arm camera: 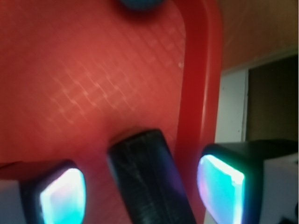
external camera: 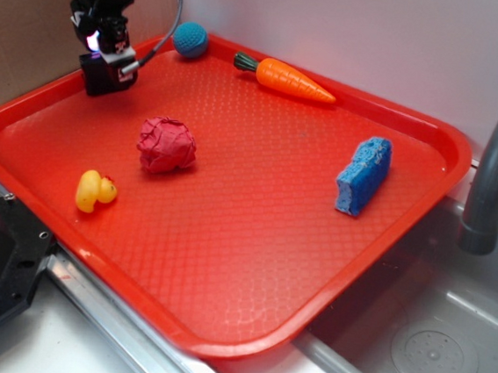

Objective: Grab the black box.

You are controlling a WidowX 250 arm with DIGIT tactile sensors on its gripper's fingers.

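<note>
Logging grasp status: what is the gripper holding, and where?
Nothing yet. The gripper is open around the black box, gaps visible on both sides.

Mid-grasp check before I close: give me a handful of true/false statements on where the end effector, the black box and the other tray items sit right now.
1. The black box lies between the open fingers of the end effector. True.
2. The box sits mid-tray, next to the blue sponge. False: it is near the tray's far left rim, away from the sponge.
3. The crumpled red paper ball lies apart from the end effector. True.
4. The yellow rubber duck rests on the carrot. False: they lie far apart on the tray.
5. The fingers are clamped shut on the box. False: gaps show on both sides.
</note>
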